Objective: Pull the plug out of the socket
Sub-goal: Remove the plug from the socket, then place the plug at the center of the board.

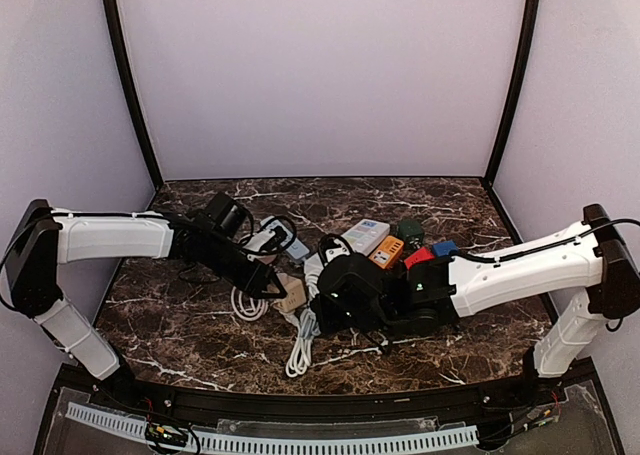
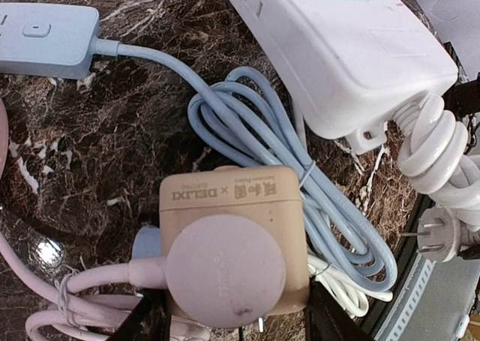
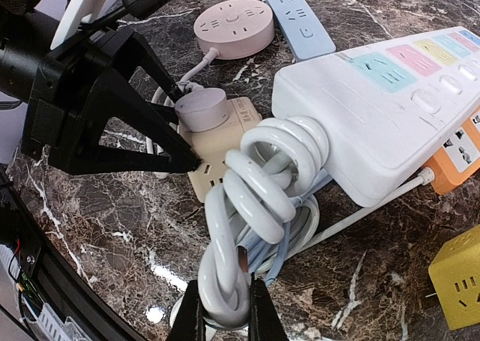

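A beige socket cube (image 2: 232, 195) lies on the marble table with a round pale pink plug (image 2: 225, 270) seated in its top face. Both also show in the right wrist view, the cube (image 3: 225, 142) and the plug (image 3: 201, 109). My left gripper (image 2: 236, 322) is closed on the cube, with a finger on either side of the cube's near end, pressed against its sides. It shows there in the top view (image 1: 275, 285) too. My right gripper (image 3: 225, 311) is shut on a thick coiled white cable (image 3: 247, 206) just right of the cube.
A white power strip (image 3: 390, 109) lies right behind the cable coil. A pale blue strip (image 2: 45, 30) with its coiled blue cord (image 2: 300, 183), a round pink socket (image 3: 234, 28), an orange strip (image 3: 457, 161) and a yellow cube (image 3: 457, 285) crowd around.
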Robot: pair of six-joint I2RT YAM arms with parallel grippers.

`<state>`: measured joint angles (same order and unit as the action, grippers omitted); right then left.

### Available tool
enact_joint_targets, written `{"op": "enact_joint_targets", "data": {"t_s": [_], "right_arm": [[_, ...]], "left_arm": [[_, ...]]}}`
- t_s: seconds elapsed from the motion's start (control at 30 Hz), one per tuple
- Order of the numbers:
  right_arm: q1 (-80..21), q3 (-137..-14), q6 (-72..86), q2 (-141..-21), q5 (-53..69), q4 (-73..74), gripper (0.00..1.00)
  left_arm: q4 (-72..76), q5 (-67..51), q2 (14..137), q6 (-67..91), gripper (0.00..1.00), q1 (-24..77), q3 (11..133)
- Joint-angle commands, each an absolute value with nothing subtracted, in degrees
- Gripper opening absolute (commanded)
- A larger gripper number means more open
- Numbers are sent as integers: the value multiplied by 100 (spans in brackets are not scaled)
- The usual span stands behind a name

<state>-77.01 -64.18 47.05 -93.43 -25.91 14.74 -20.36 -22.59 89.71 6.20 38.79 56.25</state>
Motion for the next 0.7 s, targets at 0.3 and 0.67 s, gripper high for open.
{"op": "enact_joint_targets", "data": {"t_s": [0.3, 0.67], "right_arm": [[-6561, -6016, 4357, -8298, -1859, 1674, 0], [-5227, -5366, 4215, -8229, -1424, 1880, 0]], "left_arm": [[-1913, -1969, 7957, 240, 1, 3735, 5224], [-1600, -2431, 7412, 183, 1, 3735, 5064]]}}
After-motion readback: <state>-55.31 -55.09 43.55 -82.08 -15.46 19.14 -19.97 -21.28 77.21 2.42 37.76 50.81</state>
